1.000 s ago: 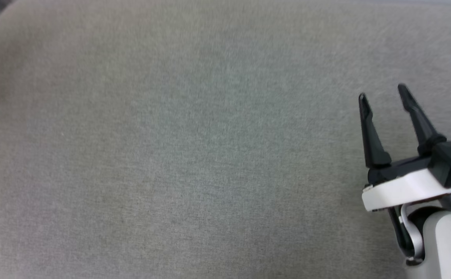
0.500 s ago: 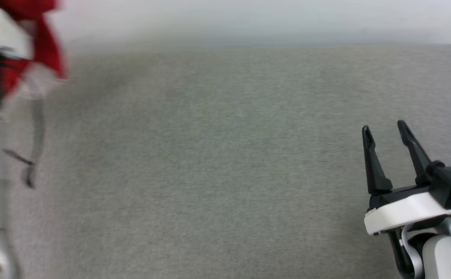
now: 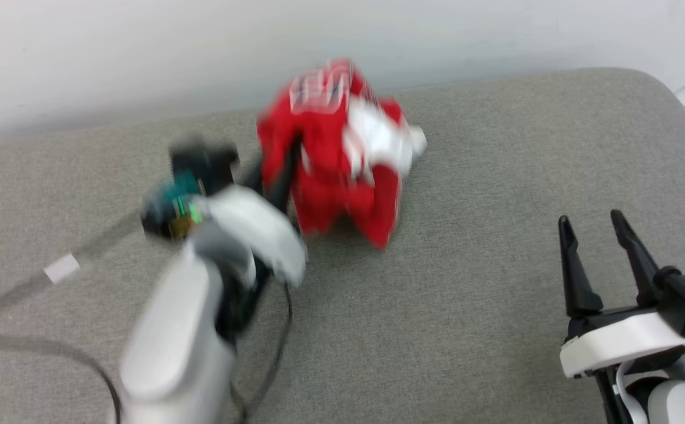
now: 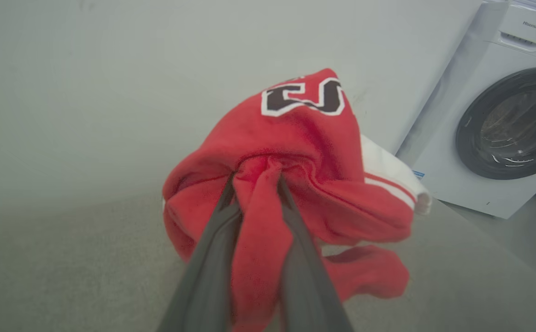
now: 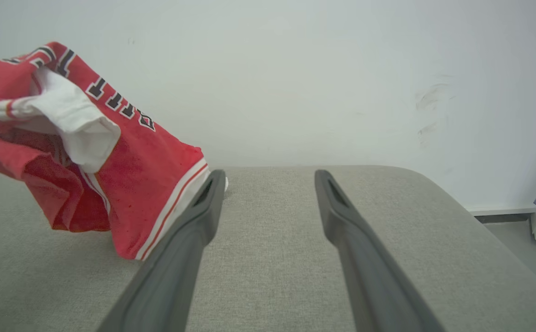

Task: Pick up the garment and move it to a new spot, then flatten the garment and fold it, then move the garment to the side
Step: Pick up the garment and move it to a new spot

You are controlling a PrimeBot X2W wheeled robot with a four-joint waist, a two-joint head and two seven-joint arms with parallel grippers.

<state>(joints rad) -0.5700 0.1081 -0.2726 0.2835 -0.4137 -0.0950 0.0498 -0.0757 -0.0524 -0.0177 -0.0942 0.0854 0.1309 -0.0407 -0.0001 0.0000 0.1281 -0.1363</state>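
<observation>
The left gripper [image 4: 255,177] pinches a bunched fold of the garment [image 3: 330,159], likely to carry it across the grey cushion [image 3: 495,306], while the right gripper [image 3: 592,227] holds its 2 fingers spread, empty

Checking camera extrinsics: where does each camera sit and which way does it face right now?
Head view: on the head, looking forward and down at the cushion and wall; shows the left tool gripping the garment, and the right tool open at lower right.
Left wrist view: on the left wrist, along the left tool pinching the garment, toward the wall and a washing machine.
Right wrist view: on the right wrist, along the open right tool, over the cushion toward the wall.
Shared: all three see the garment and cushion.
</observation>
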